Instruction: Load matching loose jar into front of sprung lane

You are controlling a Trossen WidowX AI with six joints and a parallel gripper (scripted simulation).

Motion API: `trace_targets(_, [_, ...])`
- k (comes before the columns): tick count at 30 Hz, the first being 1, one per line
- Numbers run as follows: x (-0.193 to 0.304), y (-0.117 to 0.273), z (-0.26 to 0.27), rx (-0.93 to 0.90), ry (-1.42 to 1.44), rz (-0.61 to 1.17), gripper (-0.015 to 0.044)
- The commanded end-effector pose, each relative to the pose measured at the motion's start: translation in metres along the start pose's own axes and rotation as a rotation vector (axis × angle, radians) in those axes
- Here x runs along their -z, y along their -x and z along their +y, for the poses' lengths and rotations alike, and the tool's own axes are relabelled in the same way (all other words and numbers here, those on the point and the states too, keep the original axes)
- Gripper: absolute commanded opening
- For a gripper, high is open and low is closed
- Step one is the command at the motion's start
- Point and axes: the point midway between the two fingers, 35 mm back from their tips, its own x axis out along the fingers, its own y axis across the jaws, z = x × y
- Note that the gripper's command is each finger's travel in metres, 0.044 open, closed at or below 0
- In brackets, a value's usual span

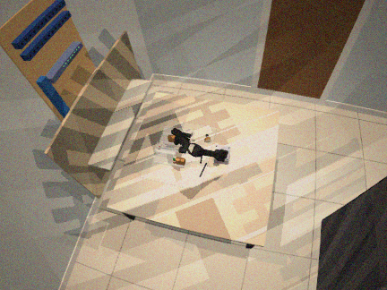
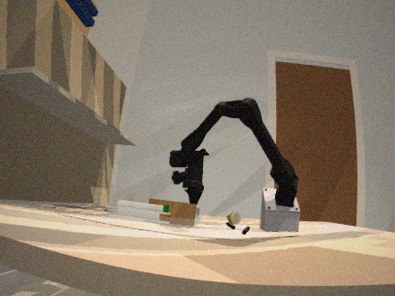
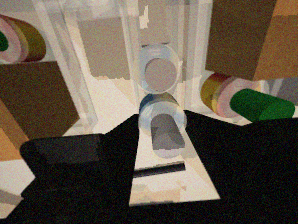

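My gripper (image 2: 195, 203) (image 3: 160, 116) points down at the lane unit and is shut on a clear jar with blue contents and a grey knobbed top (image 3: 167, 132). The black fingers stand on both sides of this jar. Directly behind it in the wrist view stands the other jar (image 3: 160, 74), clear with a round grey-pink top, between the clear walls of the middle lane (image 3: 131, 45). The two jars are in line and overlap in the wrist view; whether they touch is unclear. The held jar's base, the front stop and the pusher plate cannot be made out.
Brown blocks (image 3: 37, 102) (image 3: 235, 37) (image 2: 183, 214) flank the lane. Banded pieces with green ends (image 3: 30, 42) (image 3: 220, 95) lie at both sides. A small yellowish jar (image 2: 234, 217) (image 1: 207, 139) lies toward the arm's base. A dark bar (image 3: 159, 170) shows below the held jar.
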Motion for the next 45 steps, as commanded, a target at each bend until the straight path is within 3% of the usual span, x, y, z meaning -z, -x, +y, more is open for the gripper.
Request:
trace_targets(1, [-0.0102,0.0042,0.0012,-0.002,0.016,-0.030,0.0000])
trace_targets(45, [-0.0141,-0.0004,0.0013,-0.002,0.016,-0.030,0.0000])
